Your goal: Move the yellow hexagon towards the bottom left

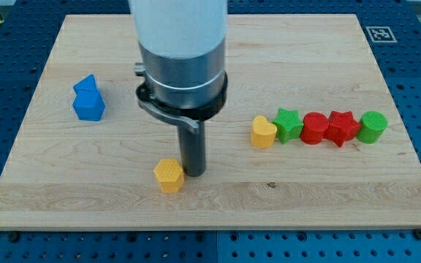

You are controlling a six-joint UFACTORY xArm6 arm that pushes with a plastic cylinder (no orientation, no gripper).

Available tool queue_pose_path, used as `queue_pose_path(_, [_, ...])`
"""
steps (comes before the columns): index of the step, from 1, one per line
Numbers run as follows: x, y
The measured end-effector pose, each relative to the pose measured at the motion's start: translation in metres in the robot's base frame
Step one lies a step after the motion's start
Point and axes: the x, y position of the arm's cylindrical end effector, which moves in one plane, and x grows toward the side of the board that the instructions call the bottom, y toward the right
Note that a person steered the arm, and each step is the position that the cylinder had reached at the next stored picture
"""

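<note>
Yellow hexagon (169, 174) sits low on the surface (327, 197), a bit toward the view's left of centre, well apart from everything else. My tip (194, 172), the tool, is just beside it on the view's right, touching or nearly so, can't tell which; it's a plain rod, so nothing to open or close and it has hold of nothing. Key relation: hexagon lies toward the view's left of the tip and very slightly lower, so a push toward the view's bottom left looks lined up, maybe needs the tip a touch higher behind the block to get the downward part. Hexagon is squat, flat top up, no real long axis or pointing direction to read. Further out: blue block (88, 98) at the view's upper left, shape unclear. On the view's right a row, touching or close: yellow heart (263, 132), green star (289, 124), red cylinder (314, 128), red star (341, 127), green cylinder (373, 126)
</note>
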Motion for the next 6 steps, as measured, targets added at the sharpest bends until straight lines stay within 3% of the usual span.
queue_pose_path(3, [0.001, -0.064])
queue_pose_path(5, [0.01, -0.035])
queue_pose_path(6, [0.013, -0.052])
